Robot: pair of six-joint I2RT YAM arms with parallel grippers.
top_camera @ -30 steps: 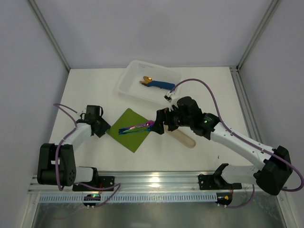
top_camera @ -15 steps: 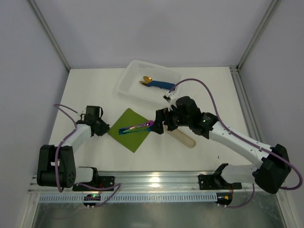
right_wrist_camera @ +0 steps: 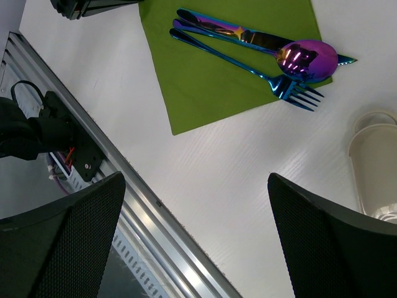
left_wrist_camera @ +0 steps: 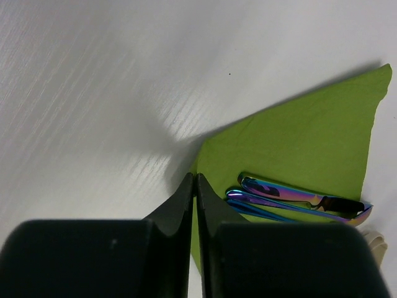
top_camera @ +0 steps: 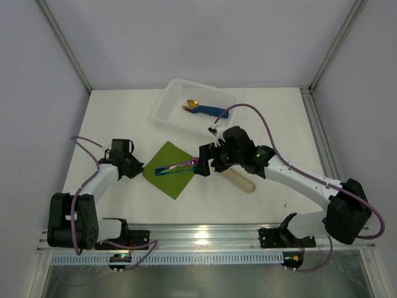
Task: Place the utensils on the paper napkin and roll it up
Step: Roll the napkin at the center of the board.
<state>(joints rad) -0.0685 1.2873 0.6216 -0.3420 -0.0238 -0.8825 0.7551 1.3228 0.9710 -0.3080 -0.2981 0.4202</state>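
Starting at the near edge, the metal rail (top_camera: 198, 239) is running across the front with both arm bases sitting on it. A bit further in, the beige oblong piece (top_camera: 239, 180) is lying on the white table (top_camera: 111, 118), just right of the action. The paper napkin (top_camera: 171, 177) is lying flat like a diamond, left of the middle. The left gripper (left_wrist_camera: 194, 177) is sitting low at its left corner with its fingers pressed together, pinching that corner (the paper is running right in under the fingertips). The utensils (right_wrist_camera: 248, 46), a knife, spoon and fork, are lying side by side across the napkin, handles pointing left. The fork tines and the knife tip are poking just past the napkin's right edge. The right gripper (top_camera: 203, 161) is hovering over that right end, spread wide and gripping nothing. At the far side, a clear tray (top_camera: 166, 105) is holding a blue rolled napkin (top_camera: 209, 111) with gold cutlery sticking out.
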